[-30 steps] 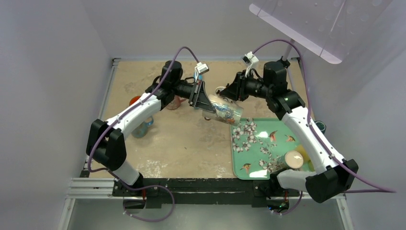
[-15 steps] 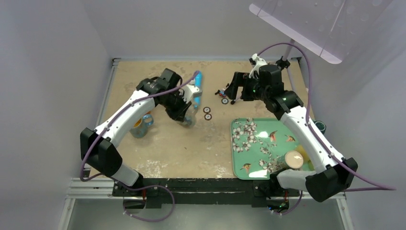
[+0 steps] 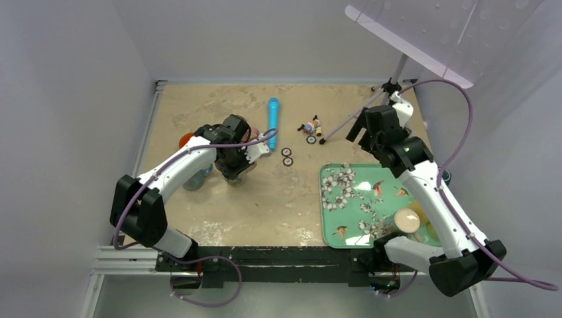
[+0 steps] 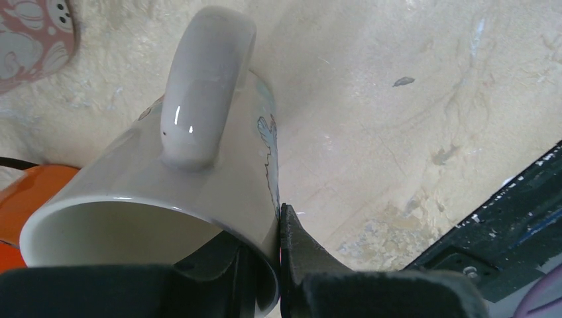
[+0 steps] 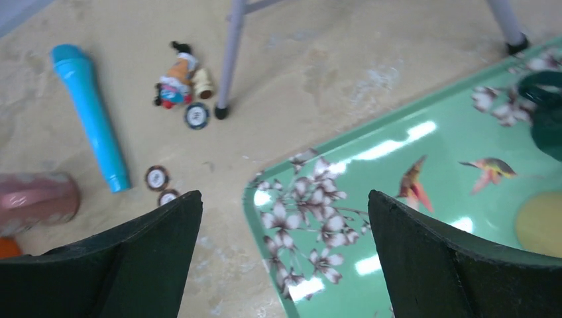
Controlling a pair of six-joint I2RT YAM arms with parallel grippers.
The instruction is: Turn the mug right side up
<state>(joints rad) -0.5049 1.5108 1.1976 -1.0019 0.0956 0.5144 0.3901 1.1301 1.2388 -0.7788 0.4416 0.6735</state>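
Note:
A white mug (image 4: 166, 172) with a printed side and a big handle hangs in my left gripper (image 4: 268, 228). That gripper is shut on the rim wall, one finger inside and one outside. The mug's mouth faces the wrist and its base points down toward the sandy table. From above, the left gripper (image 3: 233, 164) points down at the table's left middle and covers most of the mug (image 3: 240, 177). My right gripper (image 5: 283, 195) is open with nothing in it, hovering over the tray's far left corner; the top view shows this gripper (image 3: 360, 130) at the back right.
A green flowered tray (image 3: 358, 199) lies front right with a cup (image 3: 406, 220) on it. A blue tube (image 3: 272, 118), a small toy figure (image 3: 309, 125) and round chips (image 3: 287, 156) lie mid-table. A pink cup (image 5: 33, 199), an orange object (image 3: 187, 139) and a blue-green mug crowd the left arm.
The right gripper opened, let go of the mug and pulled back to the right. The left arm carried the mug leftward and turned to point down.

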